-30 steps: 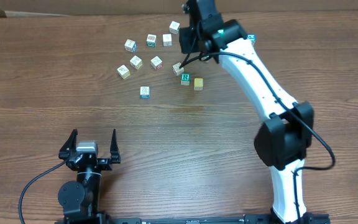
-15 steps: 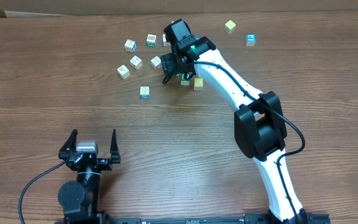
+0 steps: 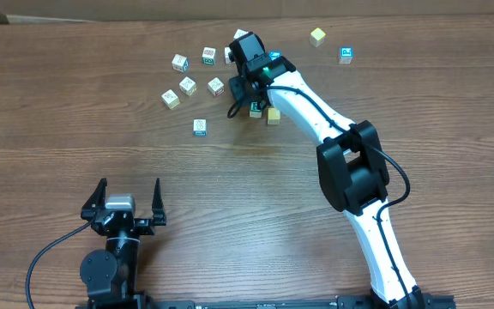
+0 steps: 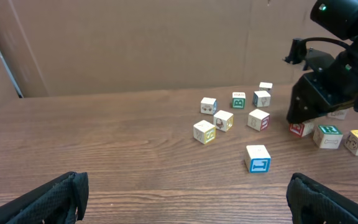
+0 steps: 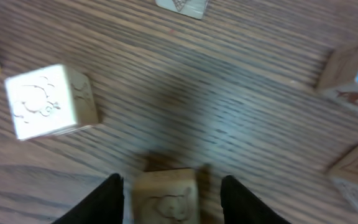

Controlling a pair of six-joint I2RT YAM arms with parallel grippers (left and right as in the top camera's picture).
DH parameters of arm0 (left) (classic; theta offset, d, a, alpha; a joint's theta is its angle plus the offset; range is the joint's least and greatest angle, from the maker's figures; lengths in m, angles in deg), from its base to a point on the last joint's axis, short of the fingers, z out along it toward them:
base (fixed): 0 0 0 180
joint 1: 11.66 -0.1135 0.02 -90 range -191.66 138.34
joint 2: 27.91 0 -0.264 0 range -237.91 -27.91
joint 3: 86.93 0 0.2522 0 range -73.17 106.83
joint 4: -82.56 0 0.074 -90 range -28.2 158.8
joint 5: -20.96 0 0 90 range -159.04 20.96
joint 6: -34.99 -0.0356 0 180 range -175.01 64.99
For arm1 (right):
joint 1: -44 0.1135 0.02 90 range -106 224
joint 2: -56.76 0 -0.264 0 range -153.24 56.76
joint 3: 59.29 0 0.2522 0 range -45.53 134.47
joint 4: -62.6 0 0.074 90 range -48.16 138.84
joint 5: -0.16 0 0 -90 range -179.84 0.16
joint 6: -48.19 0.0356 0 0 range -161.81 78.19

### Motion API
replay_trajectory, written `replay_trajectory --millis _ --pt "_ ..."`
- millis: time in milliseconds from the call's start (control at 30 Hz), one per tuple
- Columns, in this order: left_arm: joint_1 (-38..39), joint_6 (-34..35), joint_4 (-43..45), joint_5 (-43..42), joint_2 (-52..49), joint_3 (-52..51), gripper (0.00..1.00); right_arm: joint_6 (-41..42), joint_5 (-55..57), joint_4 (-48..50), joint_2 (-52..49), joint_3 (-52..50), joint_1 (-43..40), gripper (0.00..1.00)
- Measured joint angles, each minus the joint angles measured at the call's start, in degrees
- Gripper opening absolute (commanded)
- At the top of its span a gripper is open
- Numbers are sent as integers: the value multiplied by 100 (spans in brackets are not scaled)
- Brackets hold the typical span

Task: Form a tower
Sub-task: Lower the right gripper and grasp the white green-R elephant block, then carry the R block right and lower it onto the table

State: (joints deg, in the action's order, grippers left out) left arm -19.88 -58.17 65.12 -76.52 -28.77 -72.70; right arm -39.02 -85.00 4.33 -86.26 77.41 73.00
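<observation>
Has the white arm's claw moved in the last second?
Yes. In the overhead view the right gripper has swung left: its arm hid the far yellow cube before; now that cube lies uncovered to its right.

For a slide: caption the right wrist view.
Right gripper straddling a wooden block on the table, loose blocks around.

The left arm [image 3: 108, 262] sits folded low with its left gripper [image 3: 130, 189] spread wide, while the right arm [image 3: 316, 112] reaches far forward, right gripper [image 3: 239, 98] angled downward, fingers partly apart.
</observation>
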Motion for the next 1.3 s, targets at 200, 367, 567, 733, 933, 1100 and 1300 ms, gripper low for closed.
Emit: replay_trajectory --millis 200,367,567,733,933,1100,1300 --pt "0 0 0 -2 0 0 100 -7 9 -48 0 0 -46 24" --pt "0 0 0 -2 0 0 99 0 7 -44 0 0 -46 21" --pt "0 0 0 0 0 0 100 -2 4 -52 0 26 -46 21" --pt "0 0 0 -2 0 0 100 0 4 -168 76 258 -46 20" --pt "0 0 0 0 0 0 100 109 4 -931 1012 345 -46 20" --pt "0 0 0 -2 0 0 100 780 -39 -2087 1718 468 -44 20" --pt "0 0 0 -2 0 0 100 1589 -472 -3397 1829 417 -15 20"
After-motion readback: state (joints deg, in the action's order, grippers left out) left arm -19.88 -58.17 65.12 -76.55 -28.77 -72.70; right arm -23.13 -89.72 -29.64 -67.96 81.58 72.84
